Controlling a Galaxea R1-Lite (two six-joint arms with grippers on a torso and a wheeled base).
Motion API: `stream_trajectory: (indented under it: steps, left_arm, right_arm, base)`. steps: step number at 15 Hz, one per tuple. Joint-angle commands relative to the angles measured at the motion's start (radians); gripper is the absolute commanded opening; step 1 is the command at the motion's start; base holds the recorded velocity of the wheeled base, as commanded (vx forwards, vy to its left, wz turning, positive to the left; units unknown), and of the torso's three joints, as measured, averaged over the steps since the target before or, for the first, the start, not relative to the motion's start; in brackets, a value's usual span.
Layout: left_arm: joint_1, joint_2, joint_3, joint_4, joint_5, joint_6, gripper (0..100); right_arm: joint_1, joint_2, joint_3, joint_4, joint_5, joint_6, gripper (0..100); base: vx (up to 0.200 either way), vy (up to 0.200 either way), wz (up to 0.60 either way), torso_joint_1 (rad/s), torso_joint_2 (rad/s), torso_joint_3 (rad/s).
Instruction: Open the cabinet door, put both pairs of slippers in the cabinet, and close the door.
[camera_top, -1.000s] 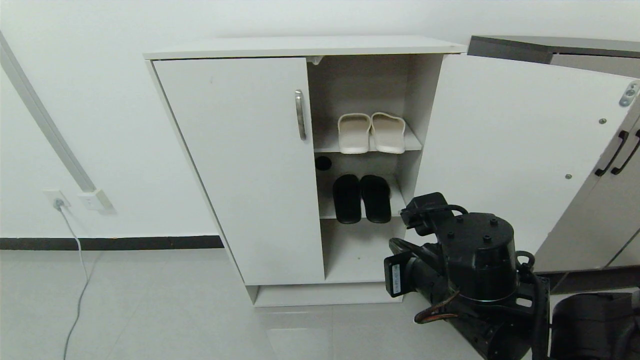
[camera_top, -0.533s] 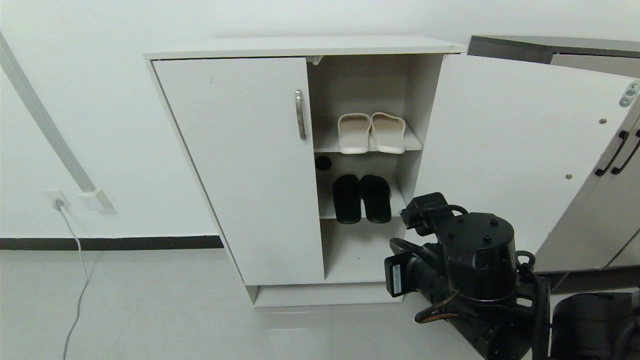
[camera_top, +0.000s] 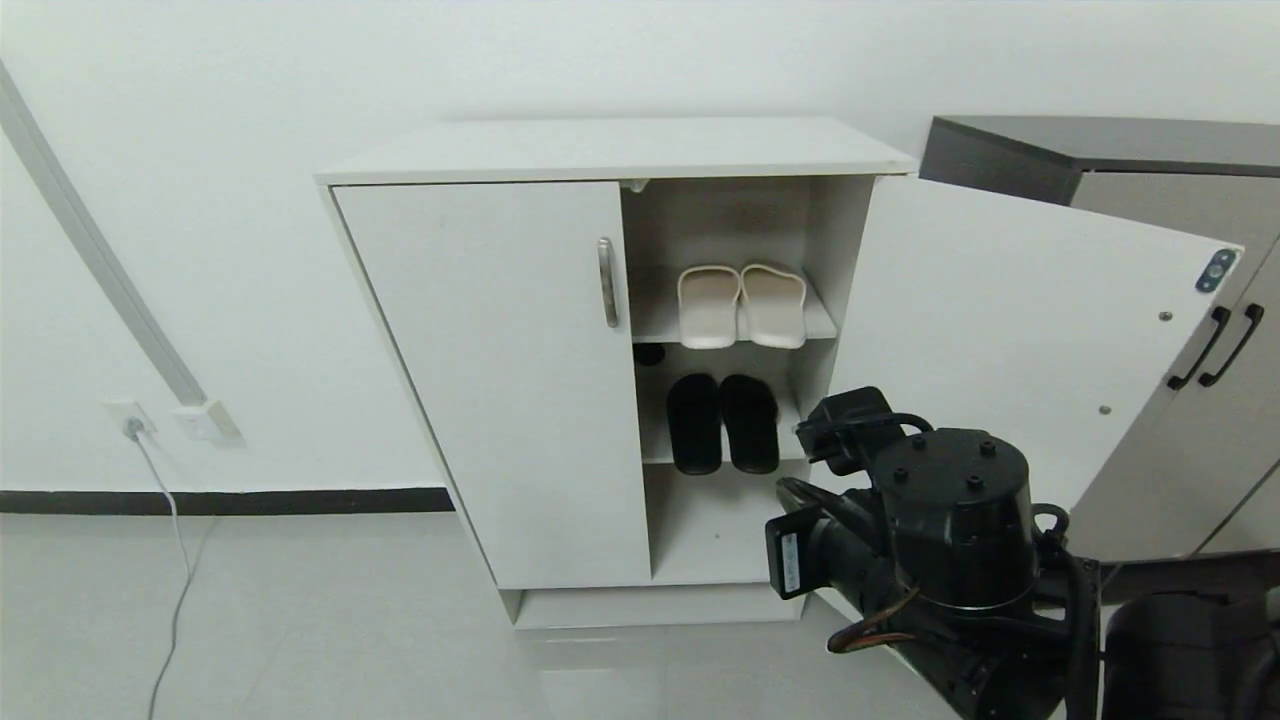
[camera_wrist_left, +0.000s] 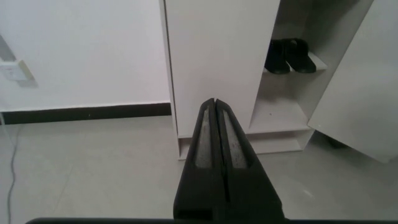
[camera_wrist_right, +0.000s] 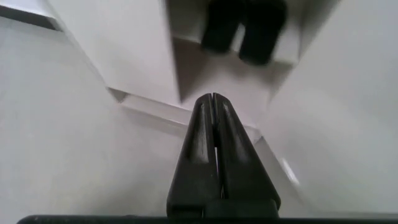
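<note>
**Both slipper pairs shelved, right door hanging open**

The white cabinet (camera_top: 610, 150) is standing with its right door (camera_top: 1000, 330) swung wide and its left door (camera_top: 490, 370) closed. The pale slippers (camera_top: 742, 305) are sitting side by side on the upper shelf (camera_top: 820, 322), and the black slippers (camera_top: 722, 423) are lying on the middle shelf (camera_top: 792, 405) below them. The left gripper (camera_wrist_left: 214, 106) is hovering above the floor (camera_wrist_left: 93, 168) in front of the left door, fingers pressed together. The right gripper (camera_wrist_right: 213, 99), also pressed together and holding nothing, is pointing at the cabinet's bottom compartment beside the open door. A grey cabinet (camera_top: 1150, 160) is standing behind that door.
</note>
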Motion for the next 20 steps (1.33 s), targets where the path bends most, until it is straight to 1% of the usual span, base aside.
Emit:
stream_trajectory:
  steps: [1, 9, 20]
  left_arm:
    - [0.0, 0.0, 0.0, 0.0, 0.0, -0.001, 0]
    - [0.0, 0.0, 0.0, 0.0, 0.0, 0.001, 0]
    - [0.0, 0.0, 0.0, 0.0, 0.0, -0.001, 0]
  right_arm:
    - [0.001, 0.0, 0.002, -0.001, -0.001, -0.001, 0]
    - [0.001, 0.0, 0.002, -0.001, -0.001, -0.001, 0]
    - [0.001, 0.0, 0.01, -0.001, -0.001, -0.001, 0]
  base:
    - [0.0, 0.0, 0.0, 0.095, -0.47, -0.359]
    - [0.0, 0.0, 0.0, 0.129, -0.47, -0.336]
    - [0.0, 0.0, 0.0, 0.197, -0.51, -0.318]
